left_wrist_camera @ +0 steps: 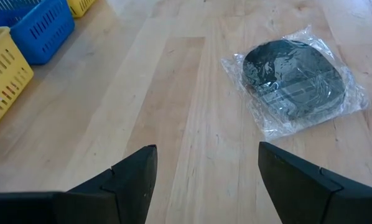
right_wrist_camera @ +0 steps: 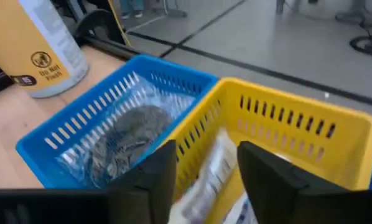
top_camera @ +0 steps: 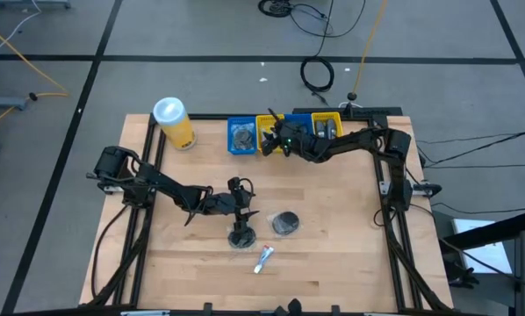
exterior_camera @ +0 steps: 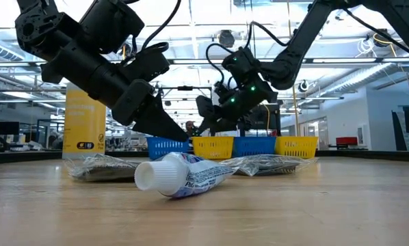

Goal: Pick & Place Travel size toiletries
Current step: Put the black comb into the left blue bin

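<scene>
Two flat dark discs in clear wrap lie on the table, one (top_camera: 286,223) (left_wrist_camera: 295,84) ahead of my left gripper and one (top_camera: 240,235) just nearer than it. A white tube with red marks (top_camera: 262,257) (exterior_camera: 184,176) lies on its side near the table's near edge. My left gripper (top_camera: 243,209) (left_wrist_camera: 208,152) is open and hovers low over bare wood beside the discs. My right gripper (top_camera: 277,139) (right_wrist_camera: 206,149) is open above a yellow bin (right_wrist_camera: 298,118). A white wrapped item (right_wrist_camera: 211,174) lies in that bin below the fingers. Another wrapped disc (right_wrist_camera: 133,130) rests in the blue bin (top_camera: 241,137).
A row of alternating blue and yellow bins (top_camera: 298,128) stands along the table's far edge. The tall yellow canister with a white lid (top_camera: 175,123) (right_wrist_camera: 49,43) stands to their left. Bare wood lies between the bins and the loose items.
</scene>
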Tool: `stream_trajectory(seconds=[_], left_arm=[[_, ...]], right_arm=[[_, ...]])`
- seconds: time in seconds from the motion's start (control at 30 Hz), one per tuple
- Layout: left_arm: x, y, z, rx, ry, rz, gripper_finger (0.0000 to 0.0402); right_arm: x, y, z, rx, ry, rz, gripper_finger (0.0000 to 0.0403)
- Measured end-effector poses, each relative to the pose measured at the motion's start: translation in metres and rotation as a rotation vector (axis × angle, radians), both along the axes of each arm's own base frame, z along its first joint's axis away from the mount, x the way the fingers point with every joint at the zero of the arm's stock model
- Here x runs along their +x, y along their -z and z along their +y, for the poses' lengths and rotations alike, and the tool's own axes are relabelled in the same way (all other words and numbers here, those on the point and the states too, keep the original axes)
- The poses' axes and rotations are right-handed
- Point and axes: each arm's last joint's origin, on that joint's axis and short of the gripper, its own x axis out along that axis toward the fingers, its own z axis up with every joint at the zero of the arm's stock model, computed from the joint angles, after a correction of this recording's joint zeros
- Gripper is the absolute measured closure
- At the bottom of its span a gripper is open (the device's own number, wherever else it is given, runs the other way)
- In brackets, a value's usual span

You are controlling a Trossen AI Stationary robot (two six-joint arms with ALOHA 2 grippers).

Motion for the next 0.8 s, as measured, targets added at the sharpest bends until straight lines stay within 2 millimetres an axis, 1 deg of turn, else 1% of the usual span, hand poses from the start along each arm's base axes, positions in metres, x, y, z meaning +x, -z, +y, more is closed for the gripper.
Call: stream_trajectory(seconds=[0.1,0.23,0.37,0.47,0.57,0.63,0.73,0.8], left_arm=[[0.000,0.000,0.000,0.000,0.000,0.001,0.0131],[-0.001,0.001,0.000,0.002,-0.001,0.016,0.0131],[-0.001,0.002,0.000,-0.002,-0.005,0.023,0.0131],[-0.001,0.002,0.000,-0.014,-0.013,0.021,0.0131],[-0.002,-0.001,-0.004,0.005,-0.004,0.015,0.0131],[-0.006,-0.008,-0.010,0.049,-0.013,0.000,0.0131],[-0.012,-0.025,-0.021,0.134,-0.043,-0.045,0.0131],[-0.018,-0.036,-0.030,0.188,-0.057,-0.079,0.0131]], right_arm=[[0.001,-0.008,0.001,-0.048,-0.069,-0.001,0.0210],[0.001,-0.031,0.011,-0.112,-0.205,-0.019,0.0195],[-0.007,-0.050,0.034,-0.172,-0.300,-0.020,0.0193],[-0.024,-0.058,0.059,-0.200,-0.361,-0.015,0.0196],[-0.047,-0.053,0.091,-0.202,-0.435,-0.007,0.0200],[-0.064,-0.043,0.113,-0.200,-0.491,-0.018,0.0203],[-0.094,-0.019,0.145,-0.195,-0.581,-0.027,0.0204],[-0.111,-0.010,0.164,-0.219,-0.605,-0.062,0.0204]])
